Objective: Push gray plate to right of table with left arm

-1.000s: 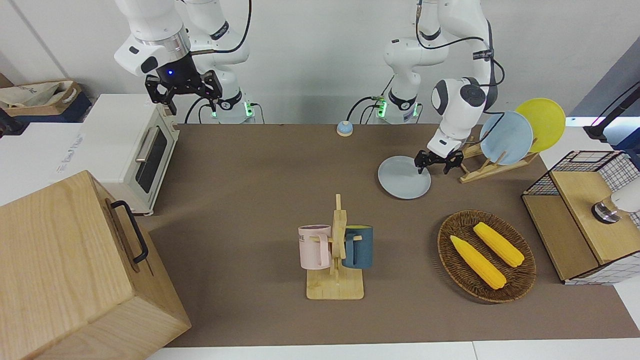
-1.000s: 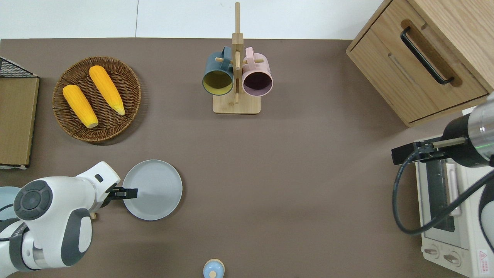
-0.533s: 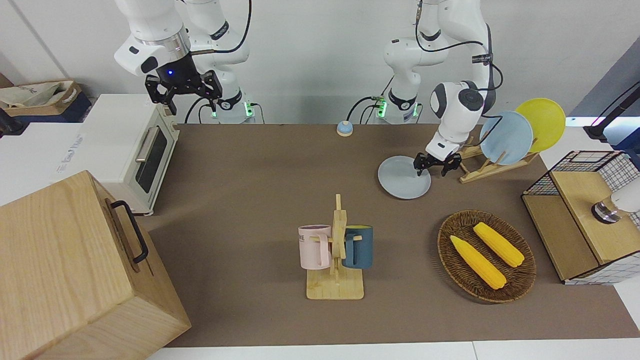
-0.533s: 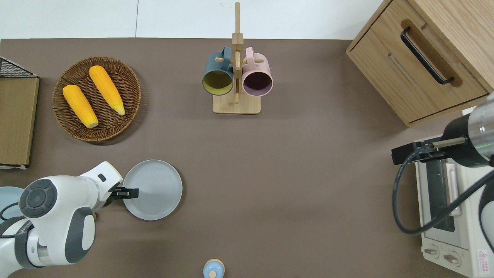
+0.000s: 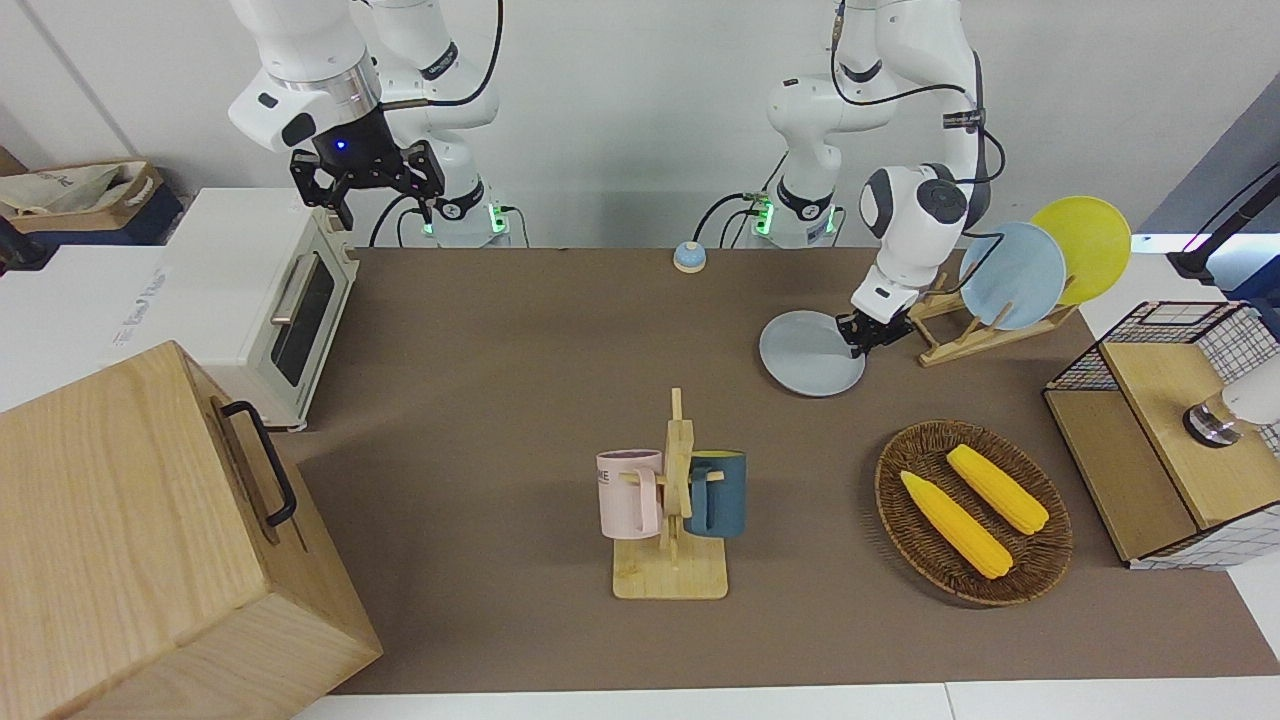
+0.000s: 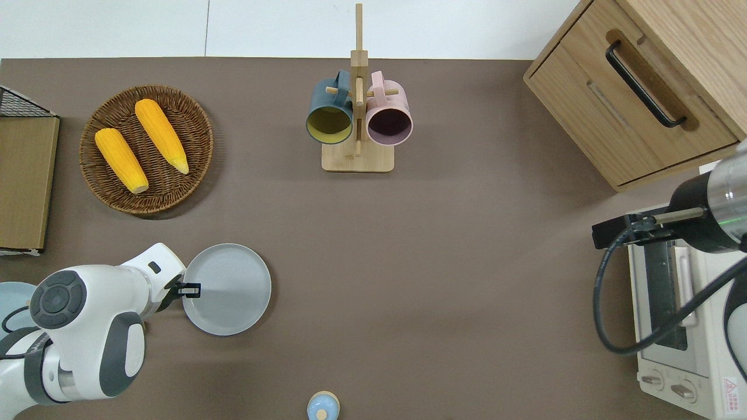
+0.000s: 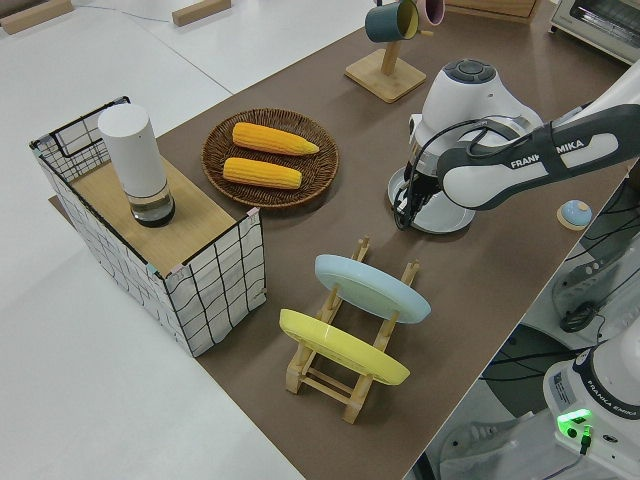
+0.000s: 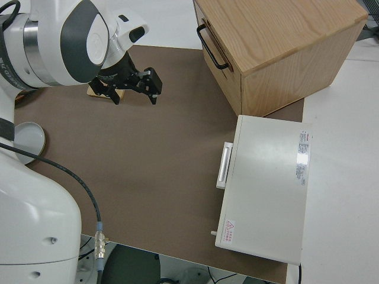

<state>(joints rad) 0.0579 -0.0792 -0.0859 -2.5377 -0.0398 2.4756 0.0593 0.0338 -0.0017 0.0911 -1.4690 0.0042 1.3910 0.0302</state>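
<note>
While the right arm is parked with the fingers of its right pincer (image 5: 366,182) spread apart, the left arm (image 6: 87,326) reaches low toward the gray plate (image 6: 227,290) on the desk (image 6: 443,280). Its left pincer (image 6: 188,287) sits at the plate's rim on the side toward the left arm's end of the desk, the fingers drawn close together; whether they pinch the rim or only press against it I cannot tell. In the front view the plate (image 5: 810,353) lies flat on the brown top, with the left pincer (image 5: 872,335) touching its edge.

Just beside the plate, toward the left arm's end of the desk, a wooden rack (image 5: 960,335) holds 2 upright plates: a sky-blue plate (image 5: 1012,275) and a yellow plate (image 5: 1085,245). Farther from the robots than the gray plate, a wicker basket (image 6: 198,140) carries 2 corn cobs (image 6: 140,144). A wooden mug stand (image 6: 357,140) near the middle of the desk, well apart from the plate, bears a dark teal mug (image 6: 330,114) and a pink mug (image 6: 388,115). A small blue bell (image 6: 323,406) rests at the desk edge nearest the robots. Toward the right arm's end stand a white toaster oven (image 5: 255,300) and a wooden cabinet (image 6: 642,87) with a black handle.
</note>
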